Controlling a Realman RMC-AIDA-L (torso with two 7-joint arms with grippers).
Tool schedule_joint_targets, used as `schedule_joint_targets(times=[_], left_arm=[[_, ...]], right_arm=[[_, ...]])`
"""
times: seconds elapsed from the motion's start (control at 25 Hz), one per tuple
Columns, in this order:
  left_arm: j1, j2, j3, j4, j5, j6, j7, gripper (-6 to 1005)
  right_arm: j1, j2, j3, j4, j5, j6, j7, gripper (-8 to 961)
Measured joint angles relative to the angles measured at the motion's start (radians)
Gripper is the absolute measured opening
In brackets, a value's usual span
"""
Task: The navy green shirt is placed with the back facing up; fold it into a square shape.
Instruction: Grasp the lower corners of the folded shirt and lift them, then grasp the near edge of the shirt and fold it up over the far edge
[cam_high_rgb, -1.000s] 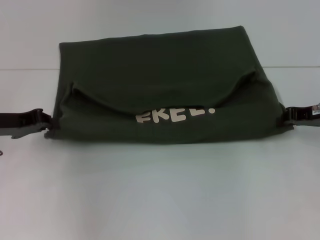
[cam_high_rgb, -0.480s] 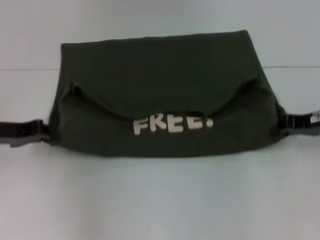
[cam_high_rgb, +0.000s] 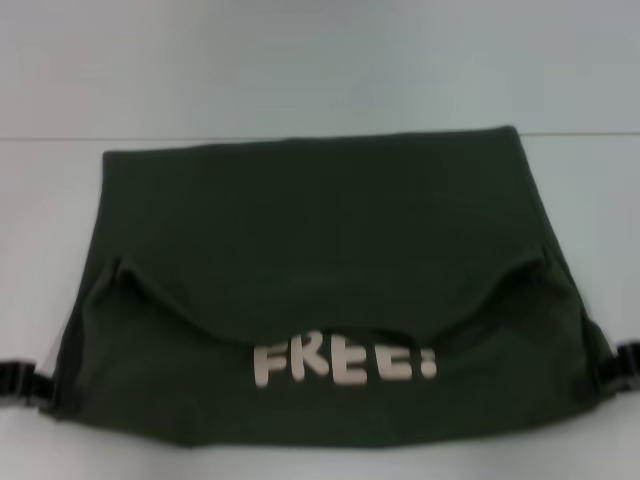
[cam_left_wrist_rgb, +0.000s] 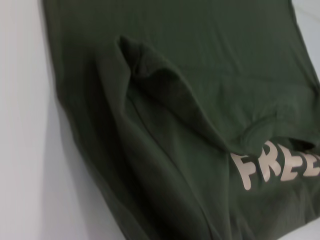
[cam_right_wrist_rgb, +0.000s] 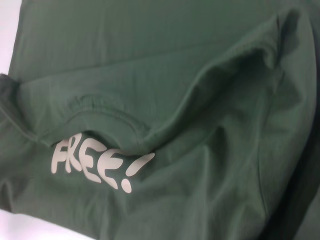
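Shirt: the navy green shirt (cam_high_rgb: 310, 260) has come nearer, more lettering showing.
Grippers: left gripper (cam_high_rgb: 22, 385) and right gripper (cam_high_rgb: 617, 368) at its side edges; both hold it.
Meaning: fold continuing.

Bare table (cam_high_rgb: 320, 70) beyond the shirt (cam_high_rgb: 320, 230), nothing standing there

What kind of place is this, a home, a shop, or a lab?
Probably a lab or test bench, though little shows. A bare white table holds only a folded green shirt, with the left gripper and right gripper at its near corners.
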Motion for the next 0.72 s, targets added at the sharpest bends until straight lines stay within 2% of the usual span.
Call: schedule_joint_targets(times=[0.16,0.36,0.44,0.56,0.72], left_arm=[[0.044,-0.015,-0.012,0.06,0.023,0.083,0.001,68],[0.049,-0.012,-0.07,0.058,0.014,0.135,0.042,71],[0.031,-0.001,-0.119,0.052,-0.011,0.163,0.061,73],[-0.02,0.03,-0.188,0.024,-0.055,0.174,0.051,74],[-0.102,0.067,-0.214,-0.044,-0.057,0.066,-0.011,77]], right_arm=[[-0.044,-0.002,0.007,-0.004,-0.003,-0.079,-0.02,50],[-0.063,-0.005,0.05,0.009,0.015,-0.093,-0.058,51],[-0.05,-0.014,0.095,0.021,0.062,-0.104,-0.08,51],[-0.022,-0.048,0.162,0.072,0.177,-0.092,-0.104,51],[0.015,-0.087,0.208,0.167,0.309,0.03,-0.113,51]])
